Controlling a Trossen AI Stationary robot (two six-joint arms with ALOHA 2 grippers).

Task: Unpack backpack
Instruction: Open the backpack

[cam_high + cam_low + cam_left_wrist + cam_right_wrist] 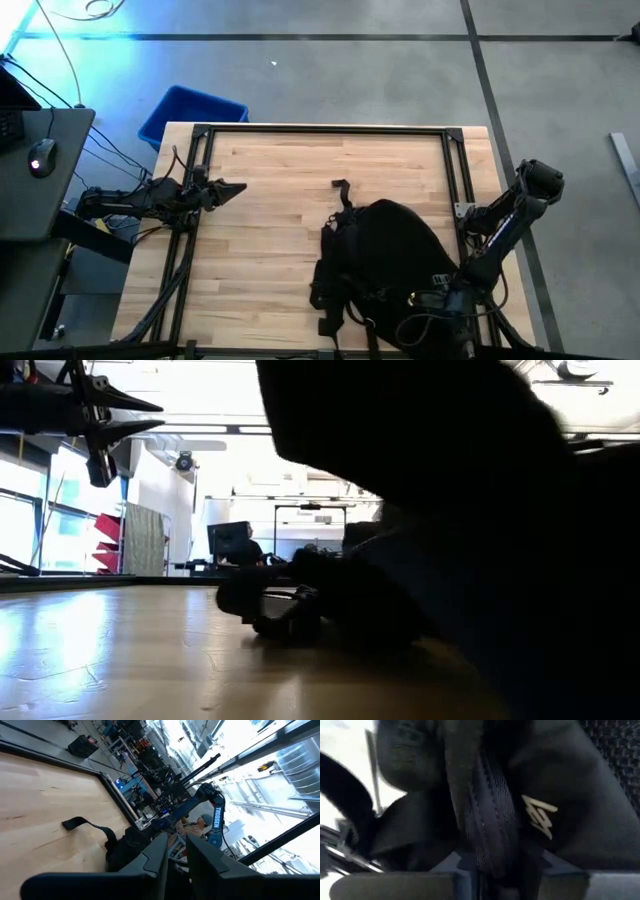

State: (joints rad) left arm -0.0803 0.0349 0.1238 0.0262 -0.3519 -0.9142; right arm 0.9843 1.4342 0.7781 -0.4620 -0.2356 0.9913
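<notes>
The black backpack (385, 262) lies on the wooden table toward its near right part, and one loose strap (343, 192) trails from it toward the far edge. My right gripper (441, 300) is down at the backpack's near right side, shut on its fabric. In the right wrist view, the backpack (560, 780) fills the picture and shows a small white mark (539, 816). My left gripper (236, 188) hovers level above the table's left side, pointing toward the backpack. It is nearly shut, with nothing between its fingers. My right gripper pinches a stitched black band of the backpack (490, 837) between its two fingers, beside the small white mark. The fingers (451, 866) slant down from the table's right side and lie across the band. The backpack rests on the table.
A blue bin (190, 115) stands on the floor beyond the table's far left corner. A black rail frame (320, 129) runs along the table's far, left and right sides. Bare wood (270, 230) lies between my left gripper and the backpack. A desk with a mouse (40, 158) stands at the left.
</notes>
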